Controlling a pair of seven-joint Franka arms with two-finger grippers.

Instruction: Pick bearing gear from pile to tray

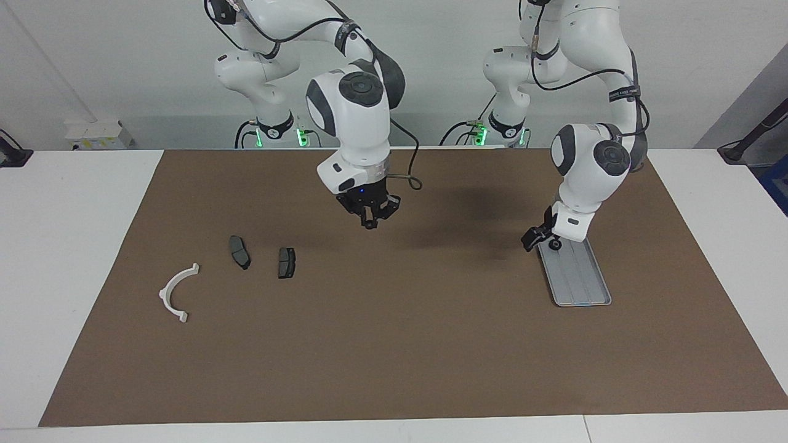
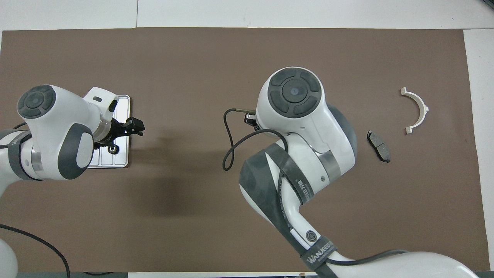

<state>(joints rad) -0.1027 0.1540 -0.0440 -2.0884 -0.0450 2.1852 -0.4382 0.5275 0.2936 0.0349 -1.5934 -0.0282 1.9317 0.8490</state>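
My right gripper (image 1: 370,225), clamped on a small black part (a bearing gear, I judge), hangs mid-mat; the tray (image 1: 582,278) lies toward my left arm's end.

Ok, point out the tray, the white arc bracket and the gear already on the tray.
tray (image 1: 582,277): facing view, bare ridged floor.
white arc bracket (image 1: 169,294): facing view, middle of curve.
gear (image 2: 112,149): overhead view, its round top.

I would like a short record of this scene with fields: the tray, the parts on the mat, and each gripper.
tray: silver tray toward the left arm's end of the table, one small black round piece on it
loose parts: two dark brake pads and a white arc bracket on the brown mat
left gripper: open, over the tray's robot-side end
right gripper: shut, raised over bare mat; whether it holds a part cannot be told
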